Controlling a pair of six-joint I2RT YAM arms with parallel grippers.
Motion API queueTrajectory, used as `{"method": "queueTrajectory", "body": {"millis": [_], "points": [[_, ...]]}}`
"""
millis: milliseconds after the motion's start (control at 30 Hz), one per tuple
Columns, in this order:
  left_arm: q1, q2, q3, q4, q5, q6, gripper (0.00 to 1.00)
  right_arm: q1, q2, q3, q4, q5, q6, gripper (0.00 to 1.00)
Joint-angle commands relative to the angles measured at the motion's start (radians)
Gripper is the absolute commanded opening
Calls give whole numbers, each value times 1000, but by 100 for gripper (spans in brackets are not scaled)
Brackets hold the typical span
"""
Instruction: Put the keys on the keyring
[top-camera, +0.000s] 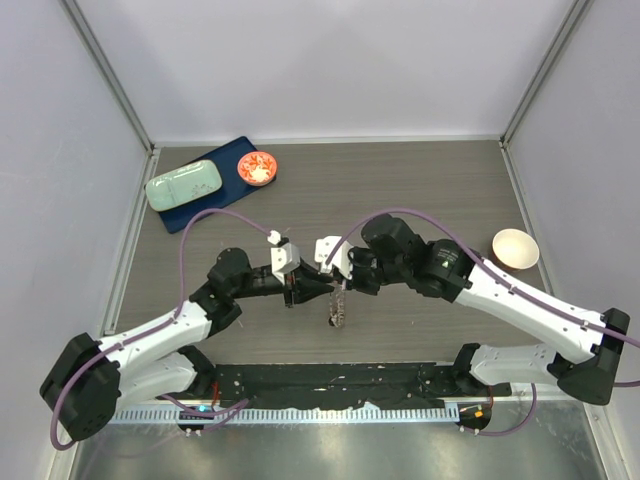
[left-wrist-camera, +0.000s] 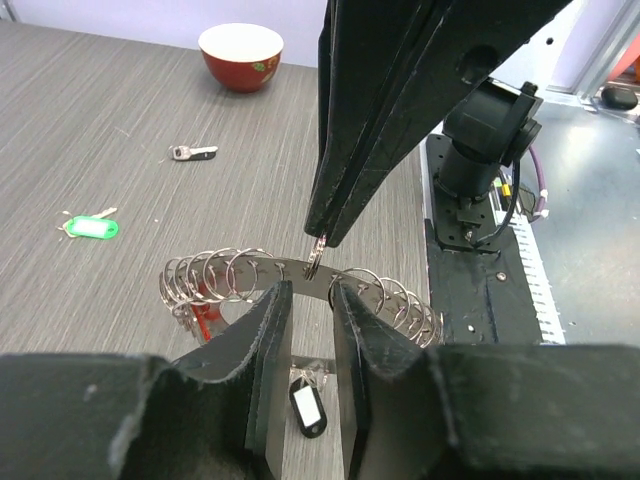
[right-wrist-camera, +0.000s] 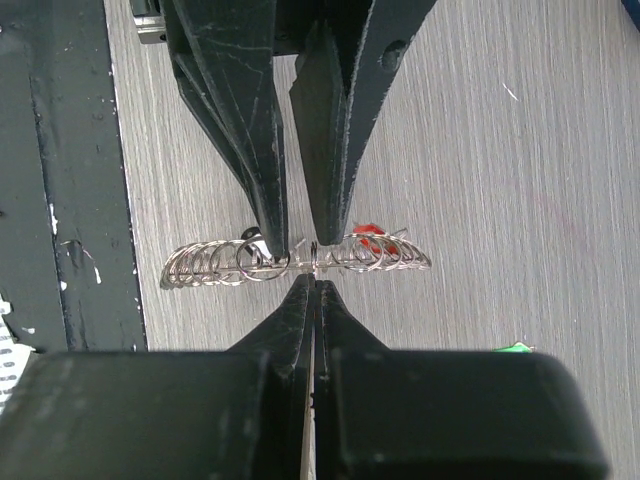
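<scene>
The keyring (left-wrist-camera: 290, 272), a grey metal band fringed with small silvery split rings, hangs above the table (left-wrist-camera: 120, 110); edge-on it shows as the keyring (right-wrist-camera: 300, 262) and the keyring (top-camera: 337, 312). My right gripper (right-wrist-camera: 315, 283) is shut on one small ring of it. My left gripper (left-wrist-camera: 310, 292) is open, its two fingertips (left-wrist-camera: 275, 300) touching the band either side of that ring. A red-tagged key (left-wrist-camera: 203, 318) and a black-tagged key (left-wrist-camera: 308, 408) hang from the ring. The green-tagged key (left-wrist-camera: 90, 227) lies on the table to the left.
A small untagged key (left-wrist-camera: 192, 152) lies beyond the green one, near a red bowl (left-wrist-camera: 240, 55). At the back left a blue tray (top-camera: 225, 150) holds a pale green case (top-camera: 183, 185) and a red dish (top-camera: 257, 168). The black base rail (top-camera: 330, 385) lines the near edge.
</scene>
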Motion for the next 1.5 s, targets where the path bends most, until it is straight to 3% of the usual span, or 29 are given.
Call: {"method": "queueTrajectory", "body": {"millis": [0, 333, 467, 600, 667, 733, 833, 900, 1000, 1133, 1467], "points": [[-5, -5, -10, 115, -10, -30, 29, 2, -45, -4, 91, -13, -10, 1], [-5, 21, -21, 204, -1, -80, 28, 0, -40, -18, 102, -21, -13, 1], [-4, 27, -20, 195, 1, -79, 18, 2, -48, -20, 106, -22, -10, 1], [-4, 24, -18, 170, -7, -65, 0, 2, -53, -29, 119, -27, 2, 1], [-4, 9, -20, 152, -16, -48, 0, 2, -53, -35, 125, -19, 34, 1], [-5, -14, -33, 149, -43, -28, 0, 2, -74, -62, 152, 10, 63, 10], [-4, -46, -81, 184, -112, -19, 0, -10, -149, -145, 263, 68, 146, 25], [-4, -54, -104, 213, -145, -26, 0, -21, -195, -211, 357, 77, 198, 41], [-4, -63, -155, 293, -189, -55, 0, -42, -278, -285, 450, 74, 232, 54], [-5, -71, -196, 388, -237, -85, 0, -84, -344, -397, 592, 15, 292, 55], [-4, -123, -216, 429, -238, -114, 0, -256, -352, -628, 1020, -258, 499, 53]]}}
